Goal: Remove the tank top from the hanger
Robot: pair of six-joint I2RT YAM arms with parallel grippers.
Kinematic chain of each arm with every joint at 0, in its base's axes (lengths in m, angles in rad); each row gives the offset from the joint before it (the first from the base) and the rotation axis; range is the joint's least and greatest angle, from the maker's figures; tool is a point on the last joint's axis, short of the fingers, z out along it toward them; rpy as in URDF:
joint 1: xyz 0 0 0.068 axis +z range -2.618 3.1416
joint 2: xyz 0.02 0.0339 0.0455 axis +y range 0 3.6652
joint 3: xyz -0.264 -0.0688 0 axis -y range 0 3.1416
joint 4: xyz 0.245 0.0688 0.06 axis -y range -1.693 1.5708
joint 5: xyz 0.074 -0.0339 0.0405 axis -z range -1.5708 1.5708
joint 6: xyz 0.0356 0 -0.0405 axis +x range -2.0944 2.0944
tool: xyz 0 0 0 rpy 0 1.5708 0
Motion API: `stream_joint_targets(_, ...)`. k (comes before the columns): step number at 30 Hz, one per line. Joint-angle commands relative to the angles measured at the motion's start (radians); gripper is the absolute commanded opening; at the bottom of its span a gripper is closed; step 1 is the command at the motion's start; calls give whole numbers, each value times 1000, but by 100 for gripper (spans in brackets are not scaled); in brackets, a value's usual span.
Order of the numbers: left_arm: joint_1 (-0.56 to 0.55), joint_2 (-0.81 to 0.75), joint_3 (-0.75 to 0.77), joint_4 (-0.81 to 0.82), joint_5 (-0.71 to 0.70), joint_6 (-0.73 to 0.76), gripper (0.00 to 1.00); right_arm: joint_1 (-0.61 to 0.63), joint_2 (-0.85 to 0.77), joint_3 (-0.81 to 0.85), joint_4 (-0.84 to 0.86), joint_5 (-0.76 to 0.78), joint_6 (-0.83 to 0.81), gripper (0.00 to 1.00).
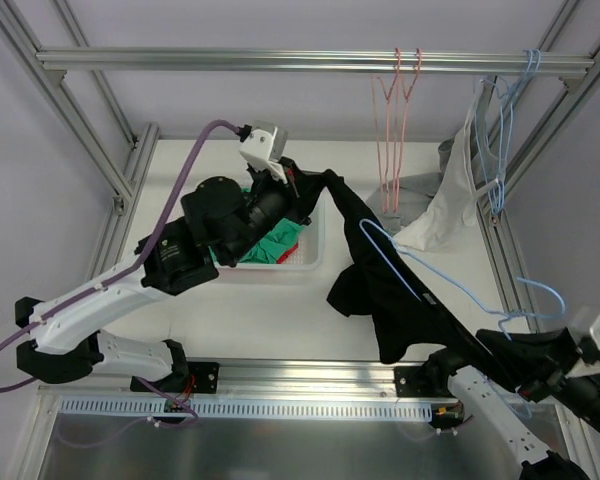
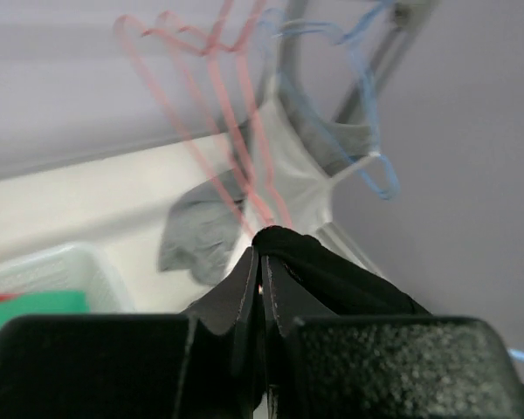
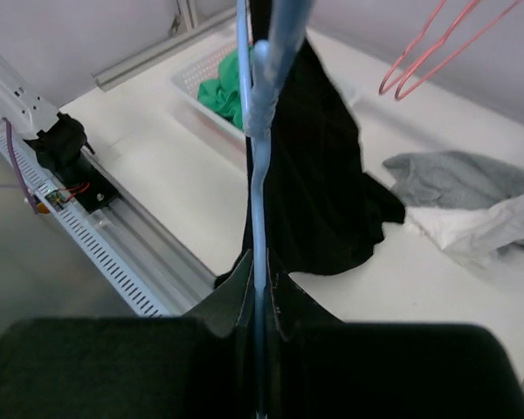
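Over on the left, my left gripper (image 2: 262, 255) is pressed together on a fold of the black tank top (image 1: 370, 250), pinching it up above the white basket (image 1: 316, 232) with the green cloth (image 1: 280, 246) inside. I hold it high and far out so the fabric is drawn taut, away from the wire. Across the middle the tank top stretches in a long diagonal over the counter (image 1: 260, 312), one lobe sagging low, and the pale blue hanger (image 1: 450, 282) runs through it, not yet free. On the right, my right gripper (image 3: 260, 281) is clamped on the hanger's wire, anchoring it near the front edge as the counter-pull against the left arm. I judge one strap is hooked on the wire's far shoulder, though I cannot tell exactly where. Around us, pink hangers (image 1: 395, 90) dangle from the rail (image 1: 230, 62), a grey garment (image 1: 420, 192) lies on the counter behind, and a white top (image 1: 455, 200) hangs at far right — all near my pull line and easy to snag.
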Motion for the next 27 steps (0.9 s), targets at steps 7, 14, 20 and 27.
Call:
stream_joint_targets(7,-6,-253,-534,568,837,-9,0,24,-241,-250,777,131,126,0)
stream_joint_targets(14,-121,-88,-649,587,1187,-30,0,11,-258,-854,1999,156,462,0)
stream_joint_targets(20,-165,78,-750,562,861,-119,0,11,-224,-797,1720,428,135,0)
stream_joint_targets(27,-171,95,-692,374,559,-149,3,11,-148,-453,592,683,62,0)
